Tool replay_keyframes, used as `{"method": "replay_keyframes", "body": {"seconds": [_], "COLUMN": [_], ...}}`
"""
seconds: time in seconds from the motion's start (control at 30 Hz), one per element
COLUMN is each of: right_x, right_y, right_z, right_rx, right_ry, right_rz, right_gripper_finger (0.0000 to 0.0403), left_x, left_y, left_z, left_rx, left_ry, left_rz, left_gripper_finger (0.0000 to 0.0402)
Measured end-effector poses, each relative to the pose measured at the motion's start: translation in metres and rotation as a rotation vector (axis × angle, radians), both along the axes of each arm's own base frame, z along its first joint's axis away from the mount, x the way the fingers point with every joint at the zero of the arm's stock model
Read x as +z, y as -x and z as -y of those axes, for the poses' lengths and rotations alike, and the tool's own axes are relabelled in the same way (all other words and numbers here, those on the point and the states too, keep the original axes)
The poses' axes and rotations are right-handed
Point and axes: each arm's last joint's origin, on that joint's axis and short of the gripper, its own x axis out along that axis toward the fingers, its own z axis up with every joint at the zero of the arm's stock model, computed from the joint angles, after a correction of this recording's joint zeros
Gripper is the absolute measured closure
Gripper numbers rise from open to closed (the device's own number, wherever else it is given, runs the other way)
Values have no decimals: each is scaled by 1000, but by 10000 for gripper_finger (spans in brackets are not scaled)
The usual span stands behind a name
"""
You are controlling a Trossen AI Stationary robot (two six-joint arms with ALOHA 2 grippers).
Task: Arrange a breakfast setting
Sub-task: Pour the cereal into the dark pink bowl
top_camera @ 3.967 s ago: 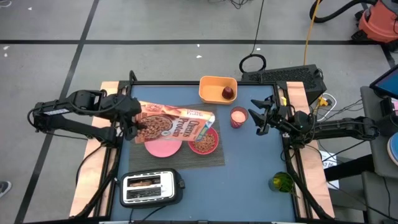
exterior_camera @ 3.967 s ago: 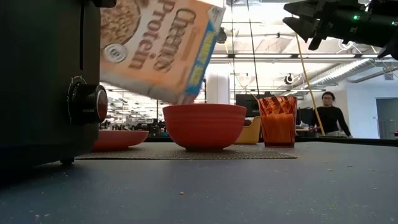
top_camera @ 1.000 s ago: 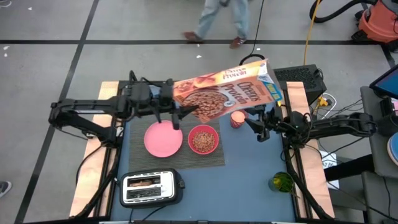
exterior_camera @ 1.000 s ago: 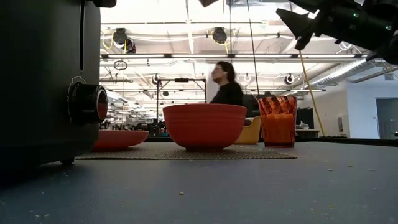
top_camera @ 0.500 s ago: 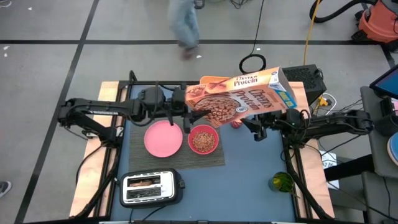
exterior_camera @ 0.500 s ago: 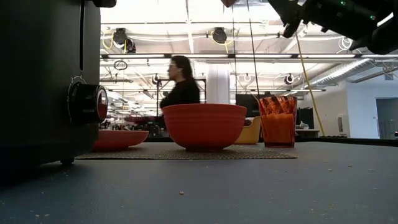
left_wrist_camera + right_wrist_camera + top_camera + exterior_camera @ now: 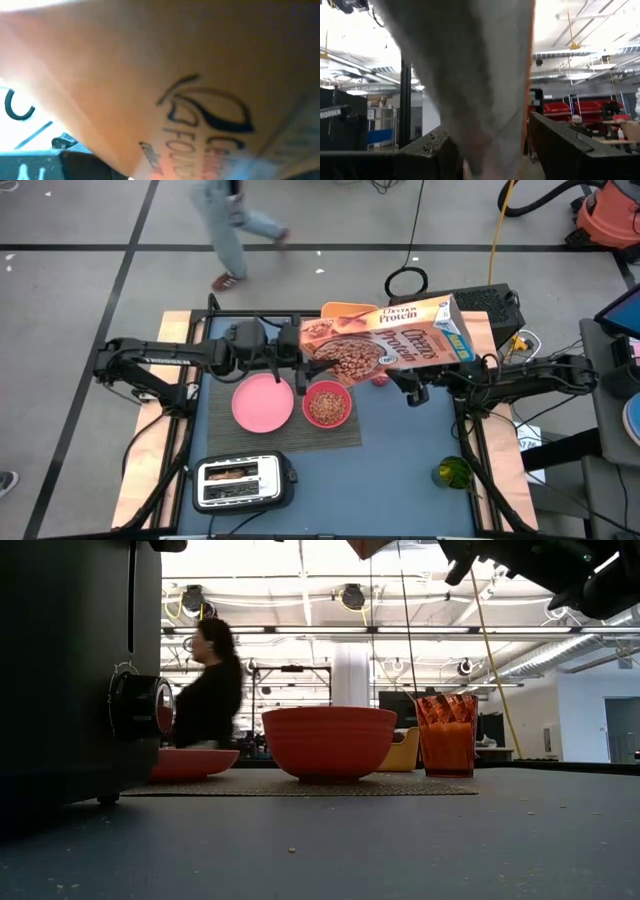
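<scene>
My left gripper [image 7: 296, 360] is shut on an orange cereal box [image 7: 390, 340], which is held high over the table's far middle and fills the left wrist view [image 7: 175, 75]. My right gripper [image 7: 412, 388] is open under the box's near edge; in its wrist view the box [image 7: 470, 75] stands between its fingers [image 7: 427, 150]. The pink bowl [image 7: 326, 406], full of cereal, and the flat pink plate [image 7: 263, 402] rest on the grey placemat [image 7: 290, 435]. A toast slice [image 7: 235, 473] sits in the toaster. The spoon and the fruit are hidden. My left gripper holds the box by its end toward the table's left [image 7: 306, 352], coming level from the left. The box is lifted clear and lies roughly level along the table's width, printed face up. The fingers show at the box's near edge. My right gripper: I cannot tell whether its fingers touch the box.
A black-and-silver toaster [image 7: 243, 483] stands at the near left edge and fills the low view's left [image 7: 70, 670]. A red cup [image 7: 446, 735] stands right of the bowl [image 7: 328, 740], under the box. A person walks past beyond the far edge [image 7: 235, 220].
My left gripper has carried the box toward the table's right and a little farther away, and the box has turned closer to level along the table's width. My right gripper has risen toward the box's underside.
</scene>
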Motion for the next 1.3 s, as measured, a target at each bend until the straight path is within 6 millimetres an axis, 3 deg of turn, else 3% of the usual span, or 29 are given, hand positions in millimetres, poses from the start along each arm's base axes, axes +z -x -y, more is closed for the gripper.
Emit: {"method": "replay_keyframes", "body": {"seconds": [0.3, 0.6, 0.7, 0.93, 1.1, 1.3], "right_x": [2, 1, 2, 1, 1, 1], "right_y": [1, 1, 1, 1, 1, 1], "right_z": [0, 0, 0, 0, 0, 0], "right_rx": [1, -16, -15, -15, -18, -26], "right_ry": [0, 16, 16, 17, 20, 35], "right_rz": [19, 18, 18, 17, 17, 17], "right_gripper_finger": [206, 319, 339, 323, 335, 340], "left_x": [-5, -7, -7, -7, -7, -7], "left_y": [-3, -6, -6, -6, -6, -6], "left_z": [0, 0, 0, 0, 0, -1], "left_rx": [0, 8, 8, 7, 7, 8], "left_ry": [0, -11, -14, -13, -14, -10], "left_rz": [-25, -32, -31, -31, -31, -35], "left_gripper_finger": [158, 158, 158, 158, 156, 102]}}
